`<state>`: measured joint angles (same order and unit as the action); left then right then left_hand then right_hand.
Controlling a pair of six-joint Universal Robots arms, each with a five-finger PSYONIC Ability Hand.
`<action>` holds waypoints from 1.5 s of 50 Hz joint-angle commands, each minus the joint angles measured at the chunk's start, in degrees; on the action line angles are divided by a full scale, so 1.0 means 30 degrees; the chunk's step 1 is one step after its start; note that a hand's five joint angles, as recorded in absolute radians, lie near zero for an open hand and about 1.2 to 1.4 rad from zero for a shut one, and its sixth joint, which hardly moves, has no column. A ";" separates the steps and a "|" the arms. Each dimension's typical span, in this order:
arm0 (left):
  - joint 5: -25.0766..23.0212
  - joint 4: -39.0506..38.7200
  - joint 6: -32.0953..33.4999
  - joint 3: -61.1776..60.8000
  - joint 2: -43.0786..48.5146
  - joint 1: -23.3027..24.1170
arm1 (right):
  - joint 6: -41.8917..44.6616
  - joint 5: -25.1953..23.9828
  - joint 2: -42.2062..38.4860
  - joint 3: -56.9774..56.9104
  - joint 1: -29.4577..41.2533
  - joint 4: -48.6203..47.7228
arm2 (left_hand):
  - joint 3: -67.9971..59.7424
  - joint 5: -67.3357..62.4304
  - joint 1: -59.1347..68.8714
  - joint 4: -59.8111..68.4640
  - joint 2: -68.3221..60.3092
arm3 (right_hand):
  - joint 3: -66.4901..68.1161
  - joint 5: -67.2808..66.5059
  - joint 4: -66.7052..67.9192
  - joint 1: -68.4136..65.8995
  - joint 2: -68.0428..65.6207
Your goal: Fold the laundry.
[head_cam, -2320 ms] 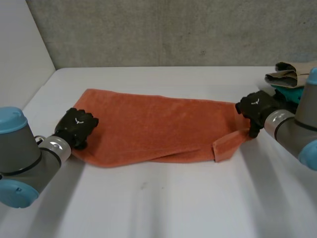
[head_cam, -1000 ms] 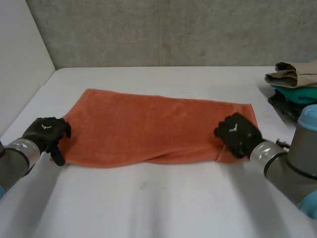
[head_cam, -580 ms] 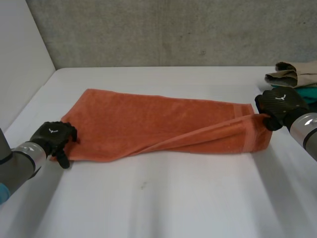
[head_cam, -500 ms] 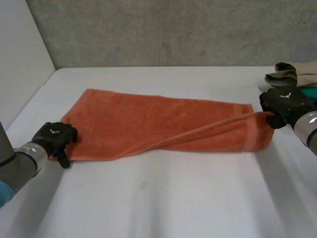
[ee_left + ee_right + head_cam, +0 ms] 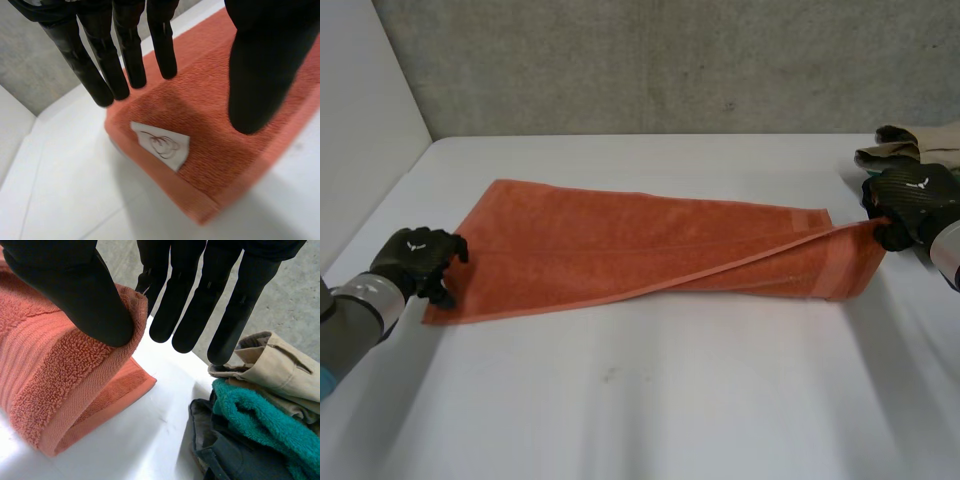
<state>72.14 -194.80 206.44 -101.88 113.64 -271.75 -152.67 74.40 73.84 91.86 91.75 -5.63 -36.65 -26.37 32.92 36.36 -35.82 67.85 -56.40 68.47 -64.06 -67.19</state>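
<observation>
One orange towel [image 5: 620, 250] lies across the white table [image 5: 650, 400], two hands at its ends.
The right hand [image 5: 910, 200] pinches a raised corner, just beside three stacked garments [image 5: 255, 415]; the left hand [image 5: 415, 262] is spread over the corner bearing one white label [image 5: 161, 145].

Count from my side: one orange towel [image 5: 620, 250], one white tag [image 5: 161, 145] on it, my left hand [image 5: 415, 258] plus my right hand [image 5: 910, 200] makes two, and three folded garments [image 5: 908, 146] at the frame's right edge: beige [image 5: 272, 365], teal [image 5: 255, 415], dark [image 5: 225, 452].

White table [image 5: 650, 400] w/ grey concrete wall [image 5: 670, 60] behind (white panel [image 5: 360, 130] at left).
</observation>
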 commanded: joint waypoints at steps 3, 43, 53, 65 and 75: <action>-0.1662 0.1742 0.2347 -0.0815 -0.0499 -0.0589 | 0.0206 -0.0368 -0.0328 0.0172 0.0062 0.0120 | 0.1356 0.1262 -0.0114 -0.1260 0.1078 | 0.4049 -0.4534 0.3843 -0.5313 -0.4271; -0.0814 -0.0807 0.3932 0.3256 0.3866 0.0172 | 0.1056 -0.0602 -0.0650 0.1022 0.0853 -0.0173 | -0.3240 -0.3334 0.4482 0.3336 -0.3518 | 0.4049 -0.4534 0.3843 -0.5313 -0.4271; -0.0433 -0.0573 0.3961 0.4868 0.4893 0.0670 | 0.1202 -0.0631 -0.0709 0.1081 0.0882 -0.0173 | -1.2810 -1.2904 1.4052 1.2906 -1.3088 | 0.4049 -0.4534 0.3843 -0.5313 -0.4271; 0.1823 -0.0603 0.1648 0.4286 0.1909 0.1081 | 0.1203 -0.0602 -0.0329 0.0583 0.0473 -0.0027 | -1.4450 -1.4544 1.5692 1.4546 -1.4728 | 0.4049 -0.4534 0.3843 -0.5313 -0.4271; 0.0507 0.3290 0.1706 0.1090 -0.6994 -0.0617 | 0.3249 -0.0748 0.3532 -0.2456 -0.2013 0.6112 | -1.4450 -1.4544 1.5692 1.4546 -1.4728 | 0.4049 -0.4534 0.3843 -0.5313 -0.4271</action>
<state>76.83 -193.68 211.32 -92.90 112.66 -269.48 -148.24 72.62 75.79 92.15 91.50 -2.76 -67.87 -55.41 65.22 68.47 -68.16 67.86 -56.87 68.60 -64.02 -67.19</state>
